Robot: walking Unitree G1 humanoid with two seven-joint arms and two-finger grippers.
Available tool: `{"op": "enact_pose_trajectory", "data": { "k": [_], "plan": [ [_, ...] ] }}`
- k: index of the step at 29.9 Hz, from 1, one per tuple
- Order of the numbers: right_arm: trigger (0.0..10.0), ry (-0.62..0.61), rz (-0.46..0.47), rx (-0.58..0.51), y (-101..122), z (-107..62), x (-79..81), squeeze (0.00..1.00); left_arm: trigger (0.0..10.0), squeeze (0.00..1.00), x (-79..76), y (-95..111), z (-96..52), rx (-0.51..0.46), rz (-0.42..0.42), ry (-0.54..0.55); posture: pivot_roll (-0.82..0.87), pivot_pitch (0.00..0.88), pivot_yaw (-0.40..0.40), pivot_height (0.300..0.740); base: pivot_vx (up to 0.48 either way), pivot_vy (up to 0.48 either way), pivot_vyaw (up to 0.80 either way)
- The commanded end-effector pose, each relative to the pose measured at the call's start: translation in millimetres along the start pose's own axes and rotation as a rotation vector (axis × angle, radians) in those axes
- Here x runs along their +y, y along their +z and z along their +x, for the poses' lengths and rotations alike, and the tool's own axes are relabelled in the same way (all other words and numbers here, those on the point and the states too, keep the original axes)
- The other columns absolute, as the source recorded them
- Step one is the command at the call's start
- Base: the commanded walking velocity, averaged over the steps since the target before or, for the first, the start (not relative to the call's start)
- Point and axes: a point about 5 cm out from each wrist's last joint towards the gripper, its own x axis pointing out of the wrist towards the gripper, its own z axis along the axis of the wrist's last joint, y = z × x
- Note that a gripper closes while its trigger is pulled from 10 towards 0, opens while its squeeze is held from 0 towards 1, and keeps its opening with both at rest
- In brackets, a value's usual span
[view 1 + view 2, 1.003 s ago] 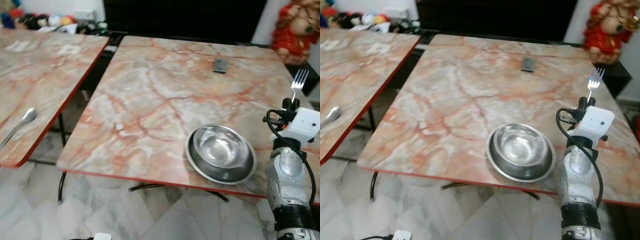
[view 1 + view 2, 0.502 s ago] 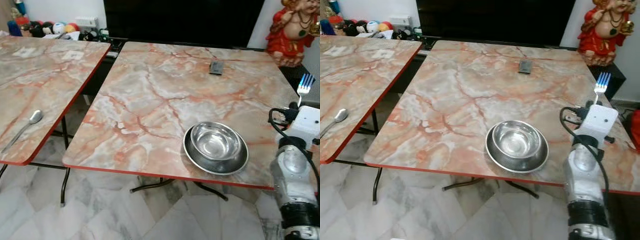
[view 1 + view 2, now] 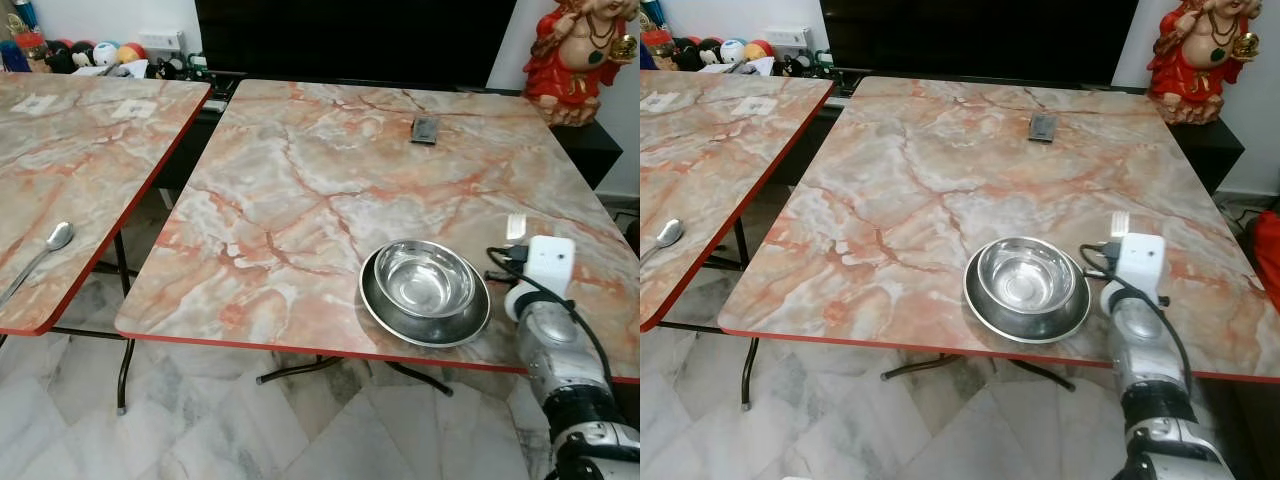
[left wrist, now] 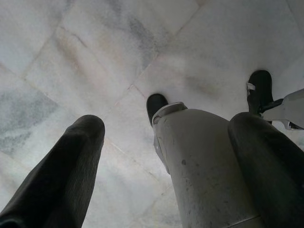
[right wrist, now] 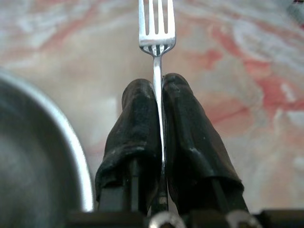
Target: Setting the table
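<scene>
Right jaws (image 5: 157, 88) pinched on fork (image 5: 156, 28) handle, tines pointing straight ahead over table (image 3: 300, 180), beside steel bowl (image 3: 425, 290)

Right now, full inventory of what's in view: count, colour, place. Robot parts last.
Marble-top table: 1, pink-orange veined, red edge, straight ahead.
Second table: 1, same marble top, to the left.
Steel bowl: 1, silver, sitting in the plate, front right of the near table.
Steel plate: 1, silver, under the bowl.
Fork: 1, silver, held in the right gripper, tines just right of the bowl.
Spoon: 1, silver, near edge of the left table.
Small dark object: 1, grey, far side of the near table; cannot tell what.
Figurine: 1, red, far right.
Floor: pale marble tiles.
Right gripper: fingers shut on the fork, beside the bowl.
Left gripper: hanging over the floor, fingers apart.
</scene>
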Motion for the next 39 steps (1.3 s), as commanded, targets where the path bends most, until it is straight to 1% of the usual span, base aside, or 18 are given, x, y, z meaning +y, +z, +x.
{"op": "enact_pose_trajectory", "data": {
  "k": [1,8,13,16,24,26,31,39],
  "plan": [
    [10.0,-0.032,-0.013,0.014,-1.1,1.2,-1.4,0.00,10.0,0.00,-3.8,-12.1,-1.8,0.055,0.016,-0.009,0.02,0.160,-0.015,0.740,0.000,0.000,0.00],
    [10.0,-0.037,-0.021,0.005,1.2,1.9,-1.4,0.00,10.0,0.00,-4.2,-12.1,-1.7,0.058,0.021,-0.012,0.01,0.160,-0.012,0.740,0.000,0.000,0.00],
    [10.0,-0.028,-0.013,0.012,-4.1,0.5,2.0,0.00,10.0,0.00,-4.2,-12.5,-1.9,0.059,0.024,-0.014,0.01,0.159,-0.011,0.740,0.000,0.000,0.00],
    [10.0,-0.032,-0.011,0.028,-8.7,-0.2,2.1,0.00,10.0,0.00,4.0,-15.9,-4.0,0.062,0.022,-0.007,0.02,0.159,-0.010,0.740,0.000,0.000,0.00],
    [10.0,-0.066,-0.002,0.037,-12.0,-1.0,-3.4,0.00,10.0,0.00,8.1,-17.1,-4.9,0.067,0.025,-0.003,0.02,0.156,-0.007,0.740,0.000,0.000,0.00],
    [10.0,-0.079,0.007,0.039,-13.7,-1.7,-6.1,0.00,10.0,0.00,6.0,-15.7,-4.1,0.067,0.029,-0.007,0.01,0.155,-0.006,0.740,0.000,0.000,0.00],
    [10.0,-0.078,0.034,0.057,-18.5,-2.5,-5.1,0.00,10.0,0.00,-5.8,-12.7,-1.6,0.065,0.034,-0.021,0.02,0.153,-0.005,0.740,0.000,0.000,0.00],
    [10.0,-0.091,0.065,0.062,-20.3,-2.6,-7.7,0.00,10.0,0.00,-9.9,-13.2,-1.4,0.064,0.036,-0.024,0.02,0.156,-0.003,0.740,0.000,0.000,0.00]
  ]
}}
